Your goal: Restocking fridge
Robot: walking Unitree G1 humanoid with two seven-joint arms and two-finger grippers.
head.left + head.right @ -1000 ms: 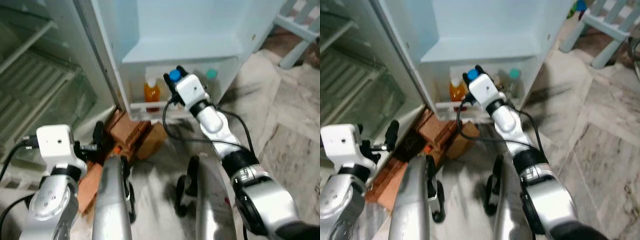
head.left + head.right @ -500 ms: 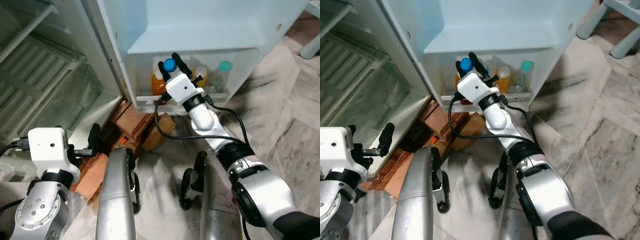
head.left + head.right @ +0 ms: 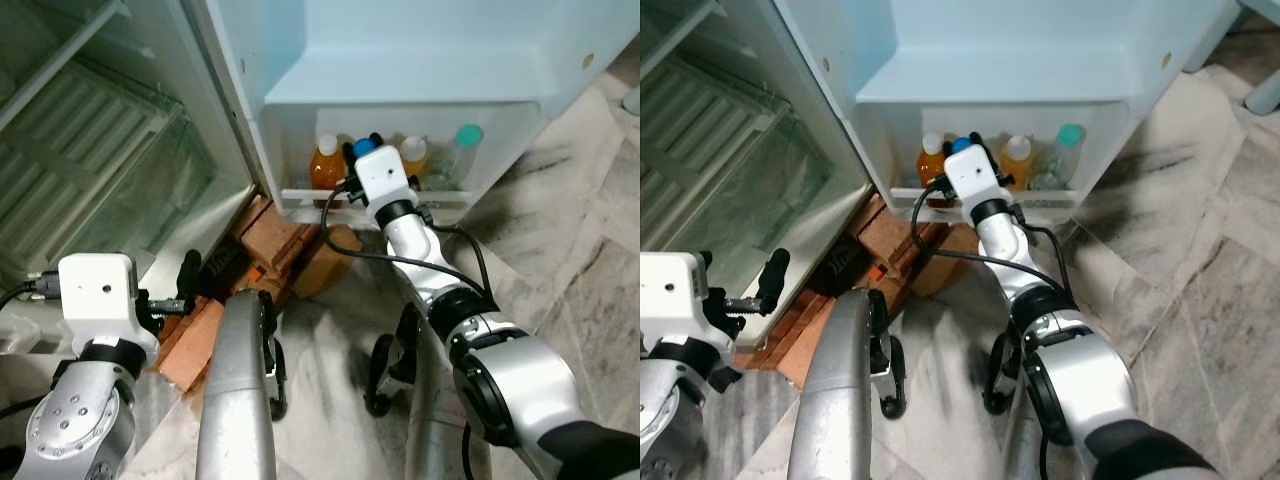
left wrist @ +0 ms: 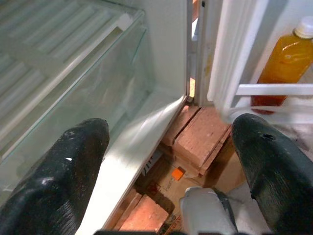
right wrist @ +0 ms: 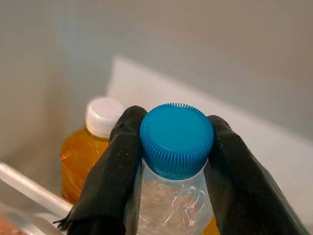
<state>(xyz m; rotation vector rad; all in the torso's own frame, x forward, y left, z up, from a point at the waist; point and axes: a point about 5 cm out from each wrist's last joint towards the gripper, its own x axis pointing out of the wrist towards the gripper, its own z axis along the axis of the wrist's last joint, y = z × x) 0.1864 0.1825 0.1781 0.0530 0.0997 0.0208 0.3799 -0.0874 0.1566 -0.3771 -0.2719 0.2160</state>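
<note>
My right gripper point(image 3: 364, 146) is shut on a clear bottle with a blue cap point(image 5: 176, 139), its fingers point(image 5: 113, 166) clamped on the neck just under the cap. It holds the bottle inside the bottom shelf point(image 3: 300, 193) of the open fridge door. The bottle stands between two orange juice bottles with white caps, one on the left point(image 3: 324, 166) and one on the right point(image 3: 412, 158). A clear bottle with a teal cap point(image 3: 463, 148) stands further right. My left gripper point(image 4: 168, 129) hangs open low at the left, near the fridge's base, holding nothing.
The fridge body point(image 3: 110, 170) with glass shelves stands open on the left. Bricks and a cardboard box point(image 3: 270, 250) lie on the floor under the door. A pale door compartment point(image 3: 400, 80) overhangs the bottom shelf. Marble floor point(image 3: 570, 250) spreads to the right.
The camera has shifted. My right gripper has lowered the blue-capped bottle from above the rail down into the door shelf between the orange bottles. The left arm has stayed put.
</note>
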